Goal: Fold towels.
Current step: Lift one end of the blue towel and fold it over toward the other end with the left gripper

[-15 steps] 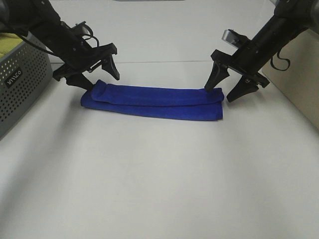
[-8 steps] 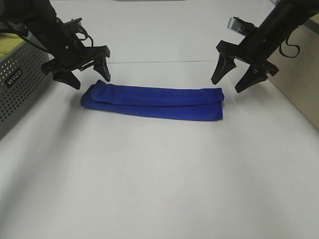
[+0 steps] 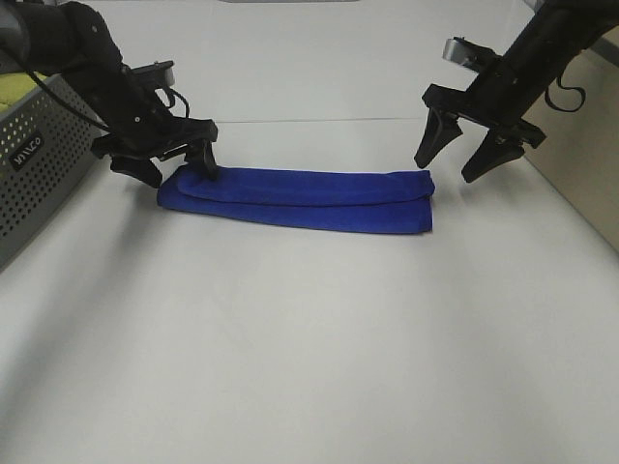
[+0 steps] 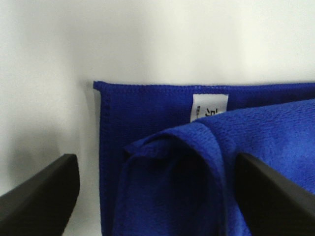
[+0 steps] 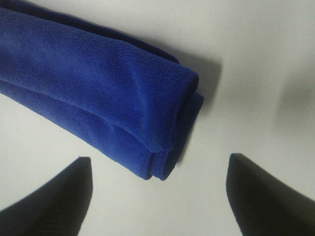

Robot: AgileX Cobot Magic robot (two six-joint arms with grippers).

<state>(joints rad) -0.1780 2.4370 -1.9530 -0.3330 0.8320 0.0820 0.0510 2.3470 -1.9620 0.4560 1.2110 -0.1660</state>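
The towel [image 3: 300, 198] lay on the desk [image 3: 309, 348], just above the middle of the high view. It was folded into a long thin strip that ran from left to right. The layers did not match up. In the left wrist view the bottom layer poked out past the puffy top layer, and the white tag [image 4: 210, 108] sat on that bottom layer.

My left gripper [image 3: 176, 169] was spread wide and held nothing. It sat low at the left end of the strip, with one finger on each side of that end. I could not tell if it touched the cloth. My right gripper [image 3: 448, 166] was spread wide too, with nothing in it. It hung just past the right end, well above the desk.

I thought the worst thing would be a pinch that caught only the puffy top layer. Then the strip would fall open when I lifted it. If one side grabbed first, the towel could slide or twist on the smooth desk, and the next fold would come out crooked. The grey basket [image 3: 39, 164] at the left edge was close to my left arm, so a wide swing might bump it.
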